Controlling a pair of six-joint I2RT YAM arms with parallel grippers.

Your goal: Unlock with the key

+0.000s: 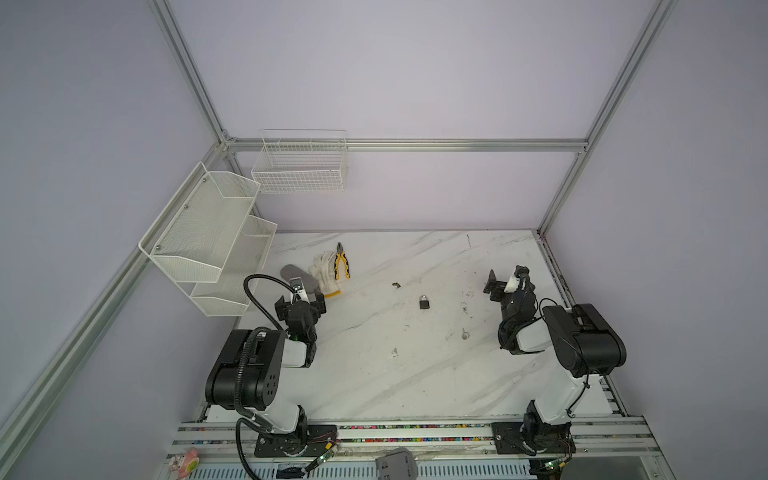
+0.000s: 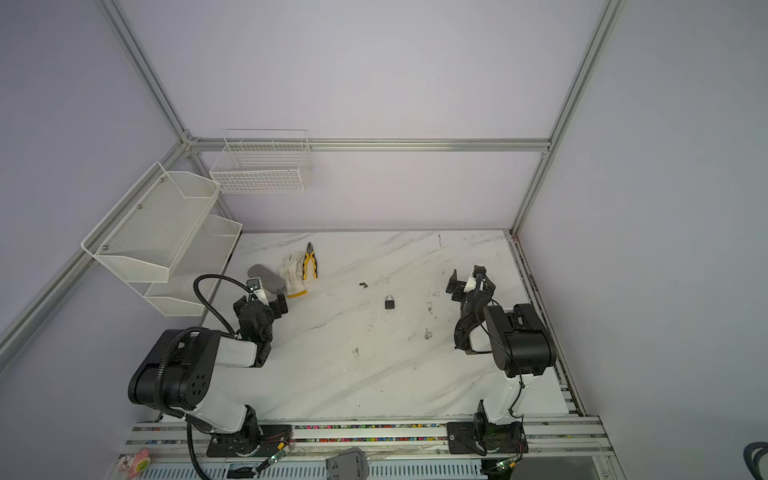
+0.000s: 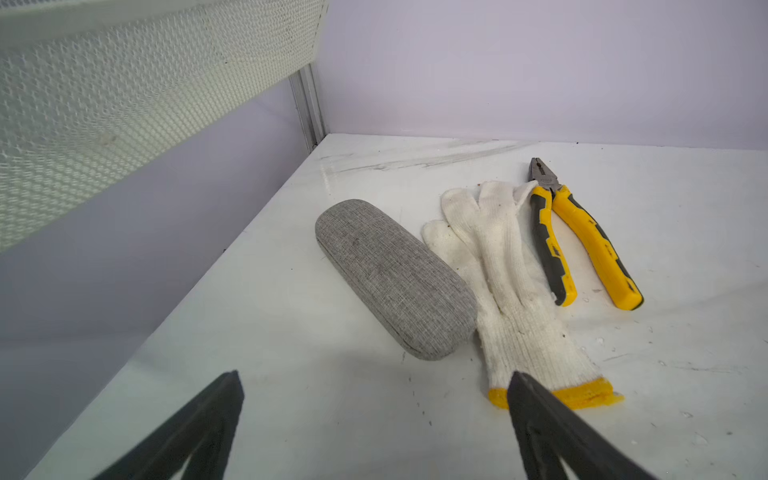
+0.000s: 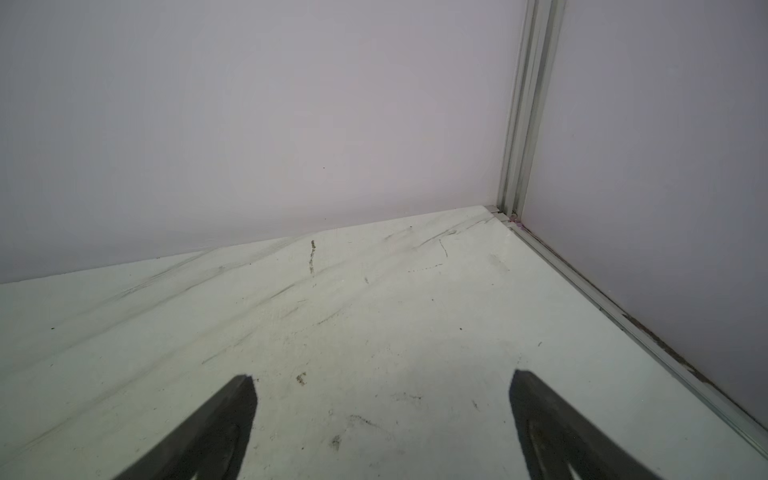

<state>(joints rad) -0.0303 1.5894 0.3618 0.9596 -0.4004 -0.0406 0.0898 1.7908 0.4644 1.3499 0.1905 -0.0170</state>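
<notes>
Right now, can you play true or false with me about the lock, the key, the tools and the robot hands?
1. The padlock lies on the table between the two arms. True.
2. The left hand holds the key. False: it is open and empty, and the key lies on the table between the two arms.
3. The pliers have yellow handles. True.
4. The white glove is hanging in the wire basket. False: it lies on the table between the grey case and the pliers.
5. The right hand is shut on the padlock. False: it is open, with nothing between its jaws.
</notes>
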